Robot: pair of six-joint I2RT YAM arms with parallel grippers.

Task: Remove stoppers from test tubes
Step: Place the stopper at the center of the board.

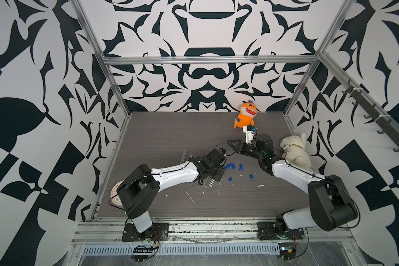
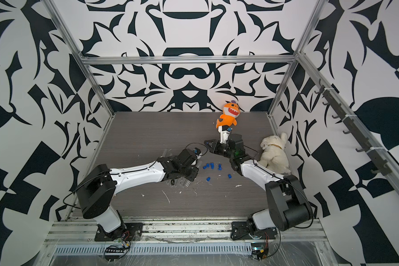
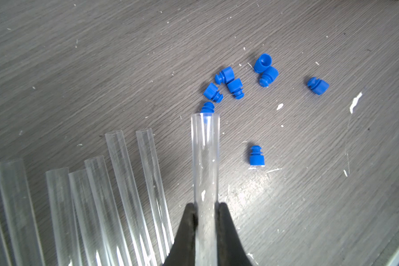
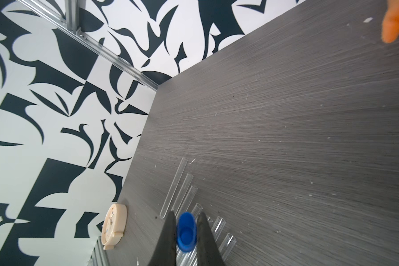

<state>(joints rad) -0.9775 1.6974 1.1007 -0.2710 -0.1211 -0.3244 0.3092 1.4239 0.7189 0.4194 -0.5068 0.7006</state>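
Left tool (image 3: pixel 206 206) around tube (image 3: pixel 205 156); right tool (image 4: pixel 186 214), stopper (image 4: pixel 186 232).

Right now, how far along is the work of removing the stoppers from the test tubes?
Nearly finished. Done: eight blue stoppers lie loose on the table, and the lying test tubes in view have open mouths. In hand: the left pincer grips an open tube; the right pincer grips a ninth stopper. Left: put both down; no stoppered tube is in view.
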